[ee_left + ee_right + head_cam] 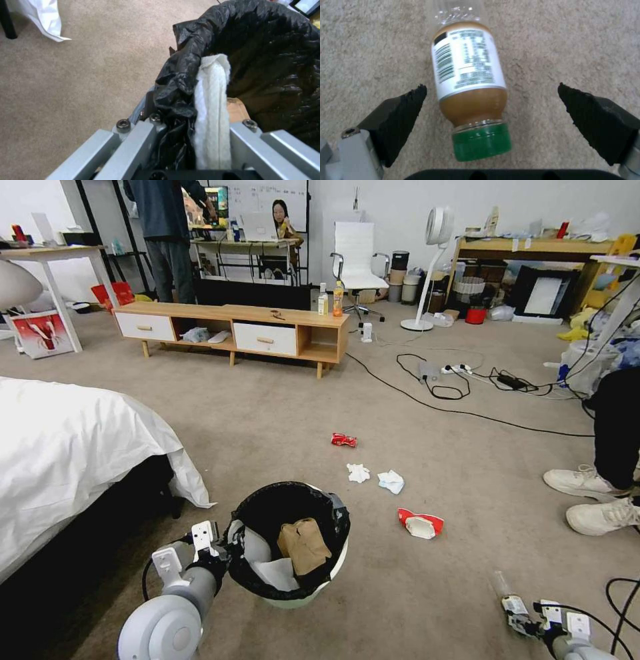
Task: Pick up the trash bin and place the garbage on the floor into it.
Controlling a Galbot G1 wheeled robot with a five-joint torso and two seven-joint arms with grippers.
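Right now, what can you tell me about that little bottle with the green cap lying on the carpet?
The bottle is small, clear plastic, with a green screw cap and a white printed label bearing a barcode. Brownish liquid fills the cap end; the far end looks empty. It lies on its side on the beige carpet, cap towards the right gripper, whose black pads stand open on either side without touching it.

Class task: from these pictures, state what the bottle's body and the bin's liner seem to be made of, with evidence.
Bottle: likely clear glossy plastic, since brown liquid and highlights show through; printed label wrap, green cap. Liner of the trash bin: thin black plastic film, crinkled and shiny, clamped by the left gripper.
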